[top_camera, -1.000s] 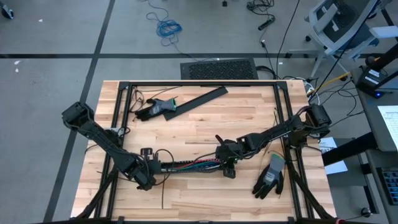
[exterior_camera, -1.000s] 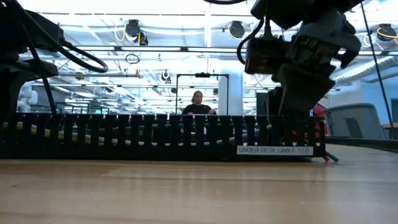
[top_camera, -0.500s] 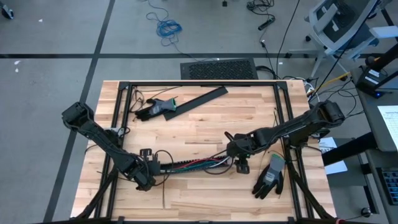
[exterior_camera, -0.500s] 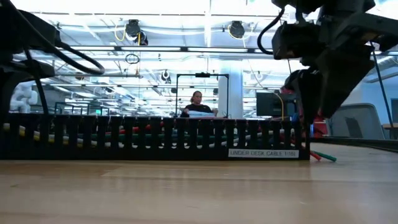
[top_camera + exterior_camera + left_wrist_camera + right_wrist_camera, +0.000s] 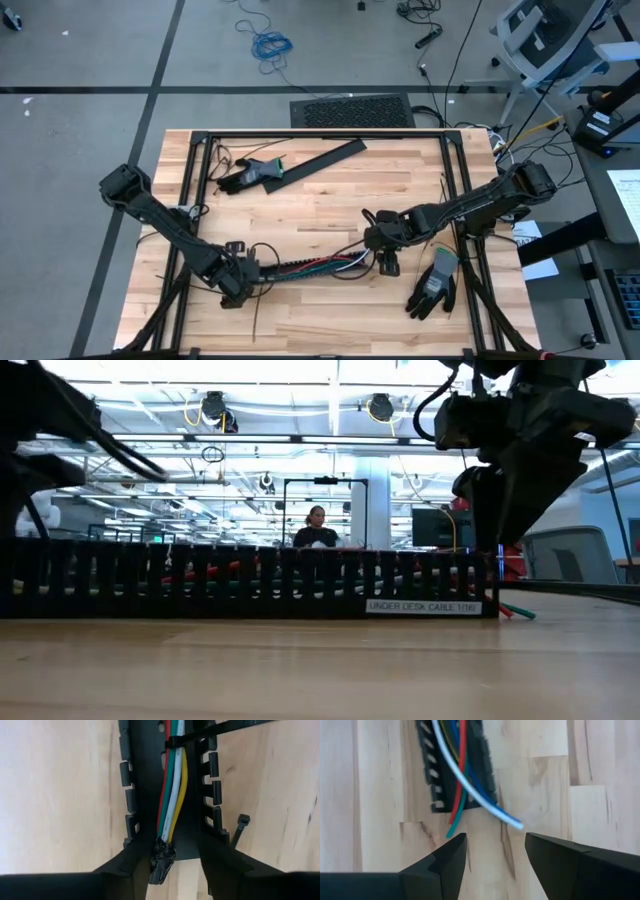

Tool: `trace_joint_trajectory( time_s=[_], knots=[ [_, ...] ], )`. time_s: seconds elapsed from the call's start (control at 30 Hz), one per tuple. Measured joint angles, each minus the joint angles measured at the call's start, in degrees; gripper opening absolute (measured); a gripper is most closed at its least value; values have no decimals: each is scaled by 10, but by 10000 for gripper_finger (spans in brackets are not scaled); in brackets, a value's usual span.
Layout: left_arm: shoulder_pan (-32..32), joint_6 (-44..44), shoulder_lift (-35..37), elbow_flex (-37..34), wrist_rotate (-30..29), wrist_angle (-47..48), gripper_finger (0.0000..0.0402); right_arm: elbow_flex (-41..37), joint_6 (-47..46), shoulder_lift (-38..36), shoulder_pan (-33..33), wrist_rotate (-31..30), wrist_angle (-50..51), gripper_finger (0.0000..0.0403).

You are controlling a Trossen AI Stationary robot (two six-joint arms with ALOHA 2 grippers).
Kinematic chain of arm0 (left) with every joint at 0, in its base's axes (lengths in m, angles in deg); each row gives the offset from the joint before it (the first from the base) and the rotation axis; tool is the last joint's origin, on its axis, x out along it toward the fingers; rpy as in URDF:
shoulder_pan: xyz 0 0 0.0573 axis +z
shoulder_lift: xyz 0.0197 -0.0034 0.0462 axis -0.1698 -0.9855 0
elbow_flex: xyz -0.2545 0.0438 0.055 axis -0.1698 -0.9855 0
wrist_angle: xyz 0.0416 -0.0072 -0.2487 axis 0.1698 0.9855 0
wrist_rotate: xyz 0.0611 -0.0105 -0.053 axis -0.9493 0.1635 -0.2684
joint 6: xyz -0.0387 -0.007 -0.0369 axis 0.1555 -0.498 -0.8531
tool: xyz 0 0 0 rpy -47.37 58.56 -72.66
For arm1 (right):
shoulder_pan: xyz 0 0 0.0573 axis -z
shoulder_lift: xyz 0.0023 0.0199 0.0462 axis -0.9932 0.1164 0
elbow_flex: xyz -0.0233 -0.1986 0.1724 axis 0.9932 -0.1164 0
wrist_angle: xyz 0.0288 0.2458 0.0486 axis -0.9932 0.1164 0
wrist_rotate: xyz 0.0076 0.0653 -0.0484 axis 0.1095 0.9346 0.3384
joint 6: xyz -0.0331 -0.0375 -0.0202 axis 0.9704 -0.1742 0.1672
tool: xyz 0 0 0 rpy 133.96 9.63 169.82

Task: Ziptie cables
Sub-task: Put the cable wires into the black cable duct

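Both arms are down at the front half of the desk [image 5: 320,200], one at each end of the cables [image 5: 320,265]. The bundle lies in a black slotted cable tray [image 5: 250,580], running between the two grippers.

Left gripper [image 5: 238,283] sits at the near-left end of the tray. From its wrist view, the fingers [image 5: 125,865] stand part-way apart on either side of the bundle's dark taped end [image 5: 161,862], not pinching it. Red, green, white and yellow wires run up the channel, and a black ziptie [image 5: 200,735] crosses over them further along. A second loose ziptie [image 5: 239,827] lies on the wood just beside the tray.

Right gripper [image 5: 385,262] hovers at the other end, fingers spread fairly wide and holding nothing. Its wrist view shows the free wire tips [image 5: 485,805] spilling out of the tray mouth onto the wood: white and blue curling one way, red and green the other.

So the call: one tie looks in place, neither gripper has a hold on anything, and this reads as a moment between grips. Whether that tie is cinched tight, I can't tell.

Next move, as I judge it, calls for fetching that loose ziptie or gathering the splayed tips, with one gripper steadying the bundle so the wires stay in the channel.

A black glove [image 5: 436,285] lies near the right arm, well clear.
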Motion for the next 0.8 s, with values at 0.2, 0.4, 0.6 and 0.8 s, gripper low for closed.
trace_joint_trajectory(
  time_s=[0.2, 0.4, 0.6, 0.8],
  knots=[
    [15, 30, 0, 40, 0, 68, 186, 0, 9, 0, 0, 0, 16, 197],
    [32, 87, 0, 67, 6, 73, 188, 0, 23, 0, 0, 0, 41, 197],
    [50, 132, 0, 64, -3, 76, 188, 0, 27, 0, 0, 2, 47, 197],
    [74, 141, 0, 74, 8, 81, 188, 1, 29, 0, 0, 5, 65, 197]
  ],
)
